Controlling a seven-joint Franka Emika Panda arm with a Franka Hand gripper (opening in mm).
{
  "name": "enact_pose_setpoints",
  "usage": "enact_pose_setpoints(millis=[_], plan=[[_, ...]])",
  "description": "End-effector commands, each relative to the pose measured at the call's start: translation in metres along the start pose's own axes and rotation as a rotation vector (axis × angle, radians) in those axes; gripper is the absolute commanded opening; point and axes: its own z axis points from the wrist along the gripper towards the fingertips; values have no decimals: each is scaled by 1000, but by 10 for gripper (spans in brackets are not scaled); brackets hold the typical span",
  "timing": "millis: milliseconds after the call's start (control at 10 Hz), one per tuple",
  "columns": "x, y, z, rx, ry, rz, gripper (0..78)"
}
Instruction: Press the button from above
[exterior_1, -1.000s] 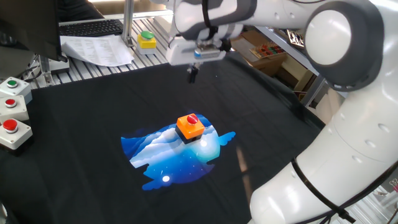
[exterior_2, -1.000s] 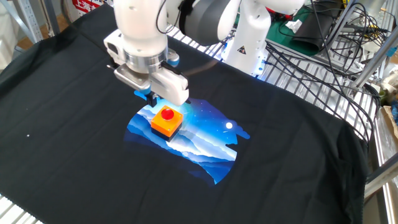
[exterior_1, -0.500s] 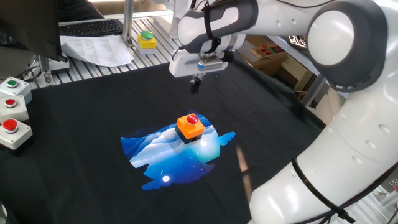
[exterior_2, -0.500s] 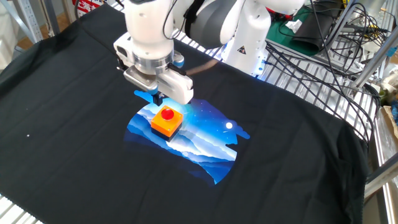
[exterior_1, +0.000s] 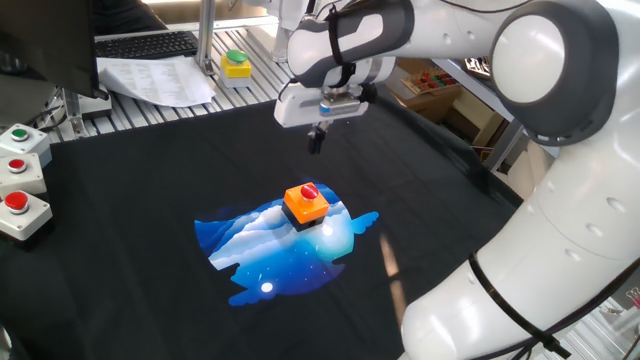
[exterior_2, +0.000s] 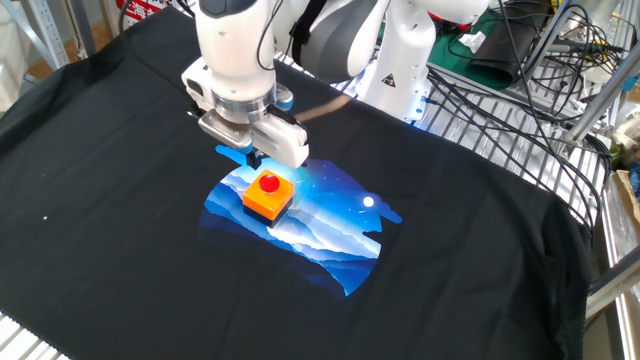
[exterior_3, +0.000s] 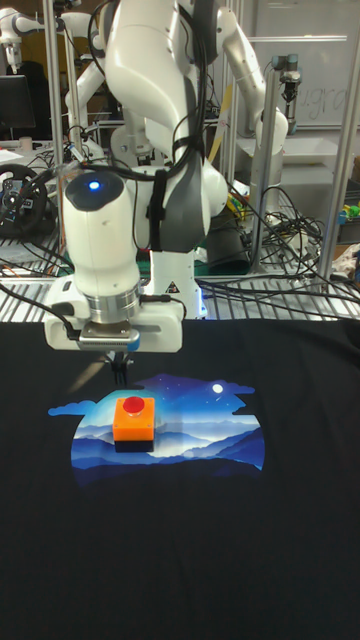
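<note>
The button (exterior_1: 309, 189) is a small red dome on an orange box (exterior_1: 304, 206) with a black base. The box sits on a blue mountain print on the black cloth. The other fixed view shows the button (exterior_2: 269, 183) too, and the tall view has the button (exterior_3: 132, 405) in front of the arm. My gripper (exterior_1: 316, 142) hangs above and slightly behind the box, pointing straight down. Its dark fingertips are pressed together with nothing between them. In the tall view the gripper (exterior_3: 120, 374) ends a short way above the box's back edge, not touching it.
Pale grey boxes with red buttons (exterior_1: 17, 206) and a green one (exterior_1: 17, 134) stand at the left edge. A yellow box with a green button (exterior_1: 236, 65) sits on the far rail beside papers (exterior_1: 150, 78). Cables (exterior_2: 500, 90) trail past the cloth's far corner.
The gripper has come down and moved closer to the button over the last second. In the last half second it barely shifted. The box has not moved.
</note>
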Motion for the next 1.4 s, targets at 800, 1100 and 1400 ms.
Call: enact_pose_setpoints(millis=[800,1100,1400], plan=[[28,0,67,11,-21,-4,0],[33,2,71,-6,-19,-11,0],[33,3,72,-15,-27,-20,0]])
